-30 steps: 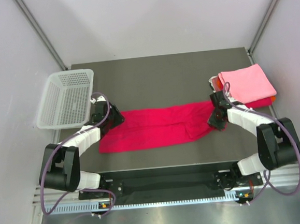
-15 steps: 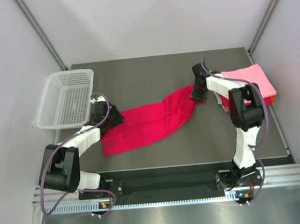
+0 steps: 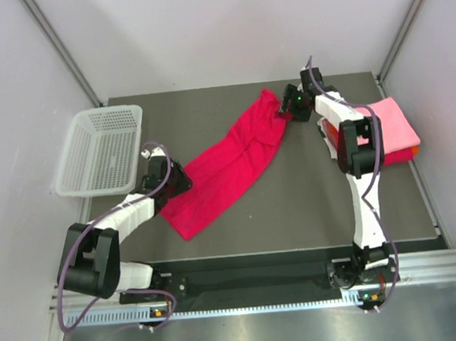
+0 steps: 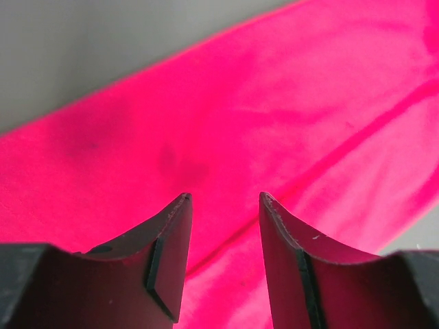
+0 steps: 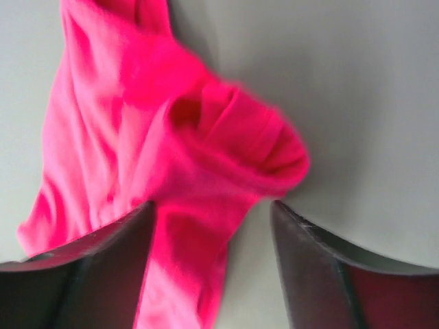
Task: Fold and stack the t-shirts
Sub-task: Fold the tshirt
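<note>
- Though far from folded, already drawn out long: see the crimson shirt (image 3: 227,159) as a slanting strip on the table (image 3: 310,211). One end just off the near right corner of the basket (image 3: 100,149), the other well to the right of the basket, about level with its far rim.
- Met at the basket end by the left gripper (image 3: 175,178), probably as an anchor for pulling the cloth straight.
- Fingers (image 4: 171,229) there parted, with cloth showing in the gap. No fold is nipped between them; the cloth merely lies beneath.
- At the end far from the basket, reached by the right gripper (image 3: 288,106), its fingers spread wide to either side of a bunched, rumpled lump of cloth. Looks loose rather than pinched.
- Probably laid there for room on bare table, away from the finished work.
- Farther right again from the basket, by the opposite table edge: a pile of folded shirts (image 3: 375,127), pink on top, red and orange edges peeping below. Kept aside as the stacking place.
- Calls for smoothing that bunched end before any fold, or risks a lumpy result.
- Judged as the laying-out step, with folding and stacking of this shirt not yet done.
</note>
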`<state>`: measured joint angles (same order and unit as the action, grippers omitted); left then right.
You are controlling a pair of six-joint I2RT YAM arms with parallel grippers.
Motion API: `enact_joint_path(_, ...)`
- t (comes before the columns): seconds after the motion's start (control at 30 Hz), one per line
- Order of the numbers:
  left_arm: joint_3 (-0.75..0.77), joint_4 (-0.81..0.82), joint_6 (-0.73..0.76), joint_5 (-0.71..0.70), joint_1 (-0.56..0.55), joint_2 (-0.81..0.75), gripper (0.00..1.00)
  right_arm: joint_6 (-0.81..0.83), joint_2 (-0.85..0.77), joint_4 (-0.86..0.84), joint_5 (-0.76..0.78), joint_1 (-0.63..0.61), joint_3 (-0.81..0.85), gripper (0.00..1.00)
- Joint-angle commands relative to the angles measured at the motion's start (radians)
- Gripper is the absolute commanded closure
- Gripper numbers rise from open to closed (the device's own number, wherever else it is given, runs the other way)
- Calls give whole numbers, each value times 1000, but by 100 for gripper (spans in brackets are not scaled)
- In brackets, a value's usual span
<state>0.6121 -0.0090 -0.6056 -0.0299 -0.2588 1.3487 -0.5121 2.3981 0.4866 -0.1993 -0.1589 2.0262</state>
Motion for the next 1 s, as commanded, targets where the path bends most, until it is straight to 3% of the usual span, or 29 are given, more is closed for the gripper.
enact_joint_path(0.0, 15, -30, 27, -66, -85, -77, 51, 64, -218, -133, -149, 10, -130, 27)
enact_joint_path(0.17, 110, -207, 52, -324, -323, -138, 51, 78, -405, -282, -207, 21, -423, 26)
enact_joint_path(0.5, 166, -454, 21, -389, -565, -69, 55, 61, -712, -428, -213, 28, -852, 24)
enact_joint_path(0.73, 181, -548, -40, -447, -718, 38, 61, 40, -786, -523, -222, 41, -991, 23)
enact_joint_path(0.97, 182, -569, -52, -508, -723, 112, 62, 26, -768, -556, -256, 45, -1011, 24)
